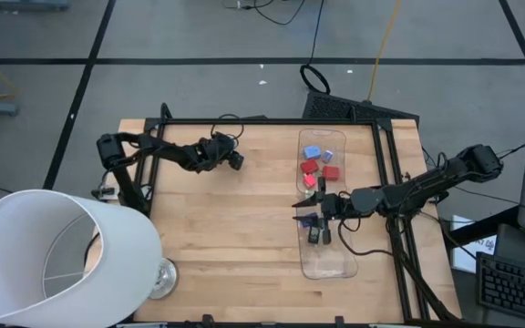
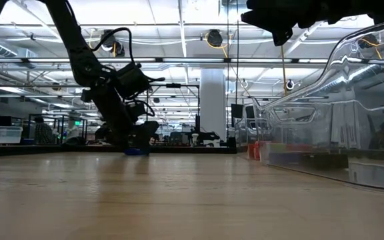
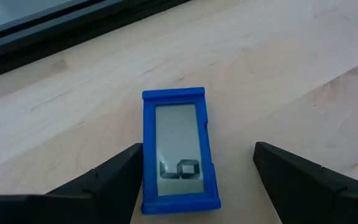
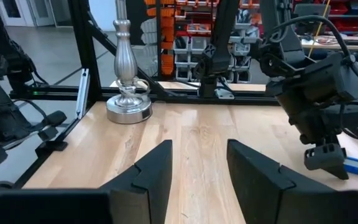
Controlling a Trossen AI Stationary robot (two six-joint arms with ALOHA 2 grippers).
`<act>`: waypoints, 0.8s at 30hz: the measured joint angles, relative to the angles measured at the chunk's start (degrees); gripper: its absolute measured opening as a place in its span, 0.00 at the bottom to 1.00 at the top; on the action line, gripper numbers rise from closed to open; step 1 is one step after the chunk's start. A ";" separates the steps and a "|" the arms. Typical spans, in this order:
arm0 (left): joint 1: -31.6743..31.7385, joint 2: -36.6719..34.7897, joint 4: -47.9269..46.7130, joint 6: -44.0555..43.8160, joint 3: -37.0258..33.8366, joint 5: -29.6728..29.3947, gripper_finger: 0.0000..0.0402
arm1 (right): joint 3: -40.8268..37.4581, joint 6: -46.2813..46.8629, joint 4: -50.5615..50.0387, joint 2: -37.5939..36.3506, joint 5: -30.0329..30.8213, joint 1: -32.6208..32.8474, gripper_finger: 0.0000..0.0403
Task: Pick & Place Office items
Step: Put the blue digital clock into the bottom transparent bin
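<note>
While left fingers straddle it, blue piece lies near table edge.

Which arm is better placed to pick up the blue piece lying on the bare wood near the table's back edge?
The left. The left gripper is open with its fingers on either side of the blue piece, low over the table. The right gripper is open over the clear tray, across the table.

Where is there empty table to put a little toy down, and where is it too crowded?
Bare wood lies mid-table, between the left gripper, open over a blue item, and the clear tray. The tray's far end is crowded with red and blue pieces, under the right gripper. The lampshade covers the near-left corner.
</note>
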 joint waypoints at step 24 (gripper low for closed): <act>-0.31 -2.58 -2.52 3.05 -0.23 6.24 0.41 | 0.00 -0.34 -0.02 0.00 -1.13 0.00 0.35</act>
